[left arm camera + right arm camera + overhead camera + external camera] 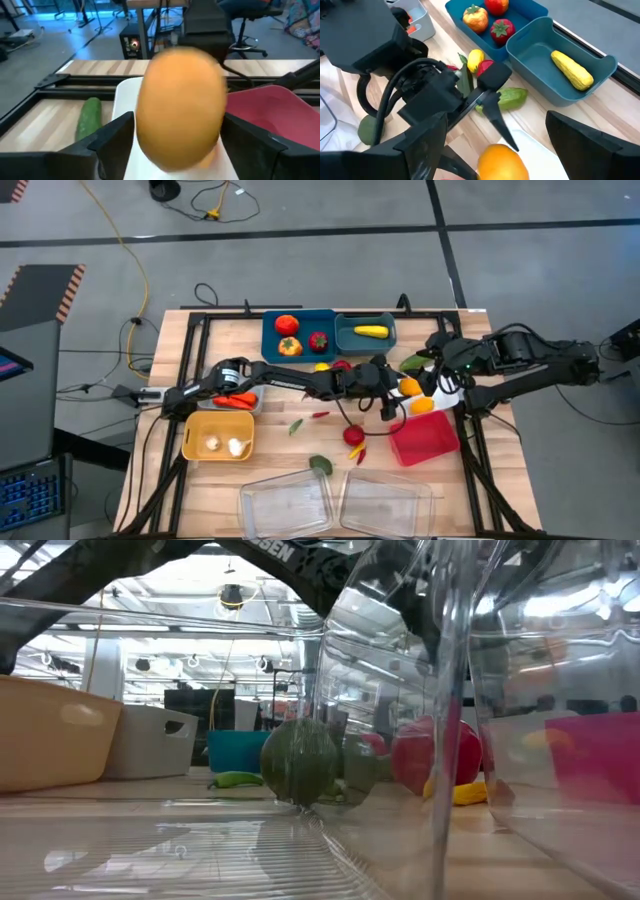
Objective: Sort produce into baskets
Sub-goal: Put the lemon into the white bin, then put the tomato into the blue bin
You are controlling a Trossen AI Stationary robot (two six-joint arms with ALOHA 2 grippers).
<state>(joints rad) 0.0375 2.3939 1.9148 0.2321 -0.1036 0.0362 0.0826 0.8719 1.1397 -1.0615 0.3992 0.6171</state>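
Left arm stretched low across the desk [200, 330] from its left edge toward the right. Left gripper [400, 392] over the white bin [125, 95], fingers [112, 135] opening and letting go of an orange fruit [181, 107]. Beside the white bin, the magenta-red bin [425, 440] on one side and a green cucumber [89, 117] on the bare wood on the other. Right arm reaching in from the right edge, right gripper [490, 150] hovering just above the same fruit, fingers [427, 142] spread wide and holding nothing. Behind, two teal bins [298, 335] with red and orange produce and a yellow corn cob [370, 331].
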